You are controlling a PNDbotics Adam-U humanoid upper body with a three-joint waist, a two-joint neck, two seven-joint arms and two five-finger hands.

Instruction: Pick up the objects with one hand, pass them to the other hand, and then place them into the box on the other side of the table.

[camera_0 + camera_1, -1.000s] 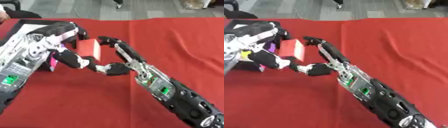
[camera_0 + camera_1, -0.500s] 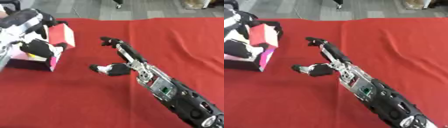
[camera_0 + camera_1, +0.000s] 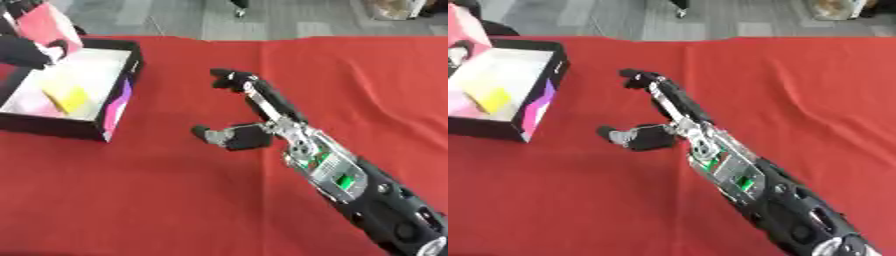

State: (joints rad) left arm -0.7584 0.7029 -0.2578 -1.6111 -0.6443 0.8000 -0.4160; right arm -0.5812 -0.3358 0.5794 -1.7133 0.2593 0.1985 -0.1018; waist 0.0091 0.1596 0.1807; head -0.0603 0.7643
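My left hand [image 3: 24, 52] shows at the top left corner, fingers curled on a pink block [image 3: 48, 21]. It holds the block above the far left part of the black box [image 3: 133, 59], which has a white inside. A yellow object [image 3: 66, 97] lies in the box. My right hand [image 3: 252, 137] hovers open over the red cloth at mid table, right of the box. Its fingers [image 3: 233, 78] are stretched toward the far side, its thumb points left, and it holds nothing.
A red cloth [image 3: 131, 200] covers the table, with a crease running down its middle. Beyond the far edge there is grey floor [image 3: 175, 17]. The box has a pink and purple side wall [image 3: 539, 105] facing my right hand.
The pink block has passed from between both hands to my left hand alone, which carried it left to above the box. My right hand let go and stays open. The view hardly shifted.
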